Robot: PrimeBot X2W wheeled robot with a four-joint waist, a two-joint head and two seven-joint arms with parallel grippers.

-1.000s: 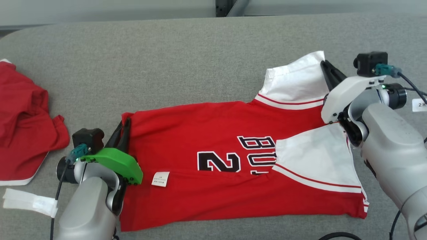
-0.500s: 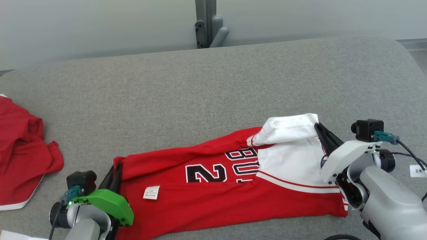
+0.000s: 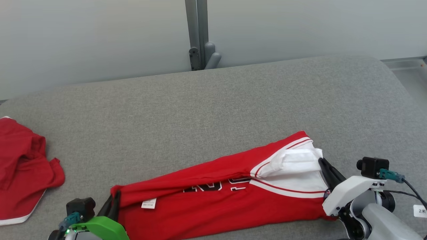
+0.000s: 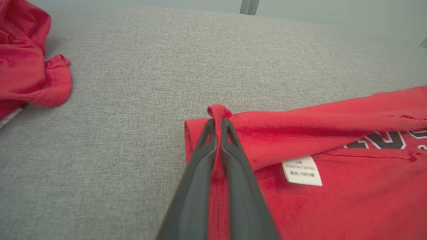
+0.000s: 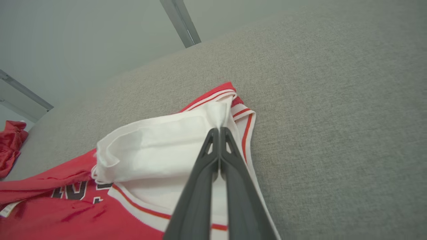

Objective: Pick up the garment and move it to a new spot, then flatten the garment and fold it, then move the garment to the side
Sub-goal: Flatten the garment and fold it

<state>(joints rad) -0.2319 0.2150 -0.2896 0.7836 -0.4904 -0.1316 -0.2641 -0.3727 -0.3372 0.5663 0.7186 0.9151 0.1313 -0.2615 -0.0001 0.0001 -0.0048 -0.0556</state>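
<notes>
Both pincers are clamped tight on the jersey (image 3: 217,203), which lies half doubled over along the near side of the grey pad (image 3: 200,116): the left gripper (image 4: 216,121) has a red hem corner, the right gripper (image 5: 219,130) a pinch of white sleeve. I'd worry that so thin a bite slips free under a tug, dropping the raised layer crooked. The sleeve looks bunched and could get creased in under the fold. The right end sits farther back than the left, so the edges may land skewed. Nothing here sits in anything; the jersey and the other red garment (image 3: 20,166) lie bare on the pad
</notes>
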